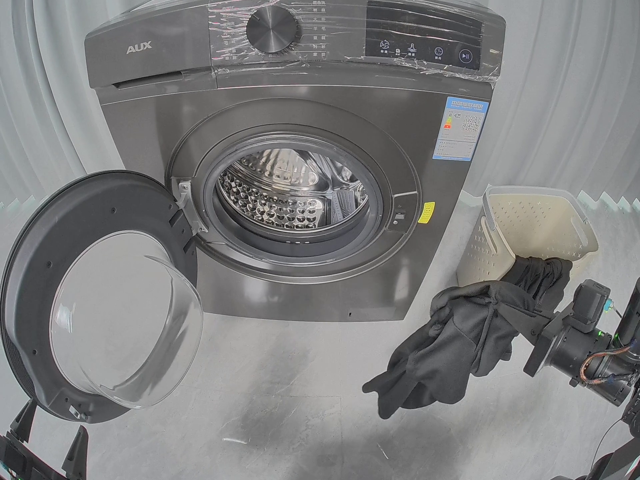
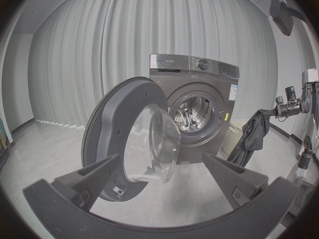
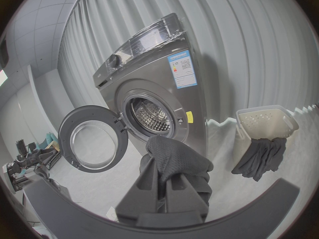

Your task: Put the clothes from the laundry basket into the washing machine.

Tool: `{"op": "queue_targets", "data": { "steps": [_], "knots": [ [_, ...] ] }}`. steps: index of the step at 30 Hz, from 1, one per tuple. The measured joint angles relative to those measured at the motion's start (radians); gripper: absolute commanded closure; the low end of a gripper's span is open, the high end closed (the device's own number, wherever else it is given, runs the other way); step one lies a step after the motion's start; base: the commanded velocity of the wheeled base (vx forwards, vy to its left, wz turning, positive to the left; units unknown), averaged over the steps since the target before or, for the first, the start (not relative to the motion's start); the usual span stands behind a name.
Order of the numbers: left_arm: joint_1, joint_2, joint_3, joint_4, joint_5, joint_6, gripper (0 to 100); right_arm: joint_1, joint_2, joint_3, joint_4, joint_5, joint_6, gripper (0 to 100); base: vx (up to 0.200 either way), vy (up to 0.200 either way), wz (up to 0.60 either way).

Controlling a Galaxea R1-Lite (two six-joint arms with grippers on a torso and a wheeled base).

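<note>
surface: grey floor (image 1: 280, 401) | on it: washing machine (image 1: 300, 105) | laundry basket (image 1: 481, 255) beside it

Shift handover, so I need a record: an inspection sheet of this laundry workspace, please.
Surface: glossy grey floor.
Job's things: washing machine, door swung open, drum showing no clothes; laundry basket beside it, dark garment draped over its rim.
Clutter: nothing seen.
Grippers: right gripper shut on a second garment, hanging before the basket; left gripper open, low by the door.
Cables: wires at the right wrist, apart from the cloth.
Surroundings: pleated curtain.
</note>
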Motion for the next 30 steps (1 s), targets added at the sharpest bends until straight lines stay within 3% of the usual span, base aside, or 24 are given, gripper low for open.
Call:
{"op": "queue_targets", "data": {
  "steps": [7,16,22,30],
  "knots": [
    [0.001,0.0,0.0,0.0,-0.001,0.008,0,0.082,0.023,-0.028,-0.009,-0.004,-0.001,100,0.0,0.029,0.0],
    [0.001,0.0,0.0,-0.001,-0.001,0.01,0,0.112,0.103,-0.143,-0.013,-0.007,-0.001,100,0.0,0.0,0.0],
    [0.002,0.0,0.0,-0.002,-0.019,0.042,0,0.161,0.176,-0.223,-0.014,-0.082,0.01,100,0.0,0.0,0.0],
    [0.002,0.0,0.0,-0.006,-0.036,0.06,0,0.231,0.306,-0.33,-0.133,-0.119,0.054,100,0.0,0.0,0.0]
  ]
}}
